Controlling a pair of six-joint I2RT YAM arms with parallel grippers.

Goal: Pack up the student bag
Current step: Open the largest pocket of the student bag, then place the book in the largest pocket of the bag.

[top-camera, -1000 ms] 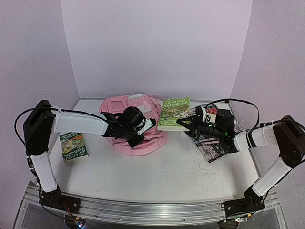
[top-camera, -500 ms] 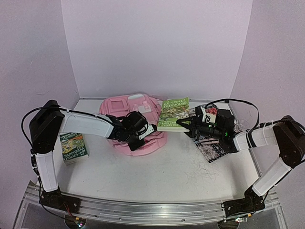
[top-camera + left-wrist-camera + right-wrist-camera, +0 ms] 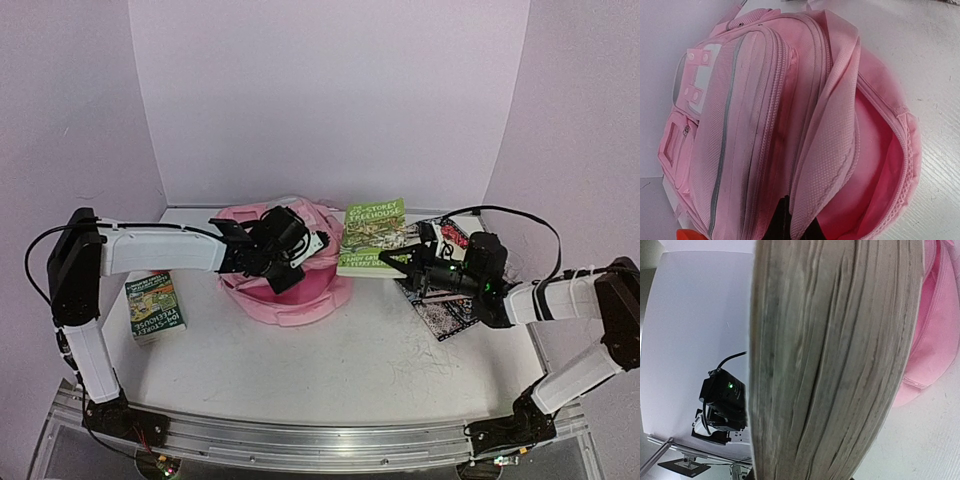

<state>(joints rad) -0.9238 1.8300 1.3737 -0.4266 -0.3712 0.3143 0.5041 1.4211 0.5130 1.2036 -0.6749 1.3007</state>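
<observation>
Student bag, the large soft pink fabric backpack, sits centre-rear on the white table, between the two arms. Left wrist view: main compartment zip is open, pink lining visible inside, front pockets and white patch on the left face of the bag. The flap edge runs down into the left fingers at the bottom of the frame.

Green paperback book is off the table, just right of the bag, cover up and tilted. Right wrist view is mostly its grey page edges, with pink bag fabric showing behind on the right.

Dark patterned magazine lies flat under the right arm, partly hidden by it.

Second green book lies flat near the left table edge, well apart from the bag.

Left gripper is over the bag, jaws pressed together, pinching the flap and holding it up.

Right gripper is clamped on the near edge of the green paperback, carrying it. Book and bag look close; can't tell if they touch.
</observation>
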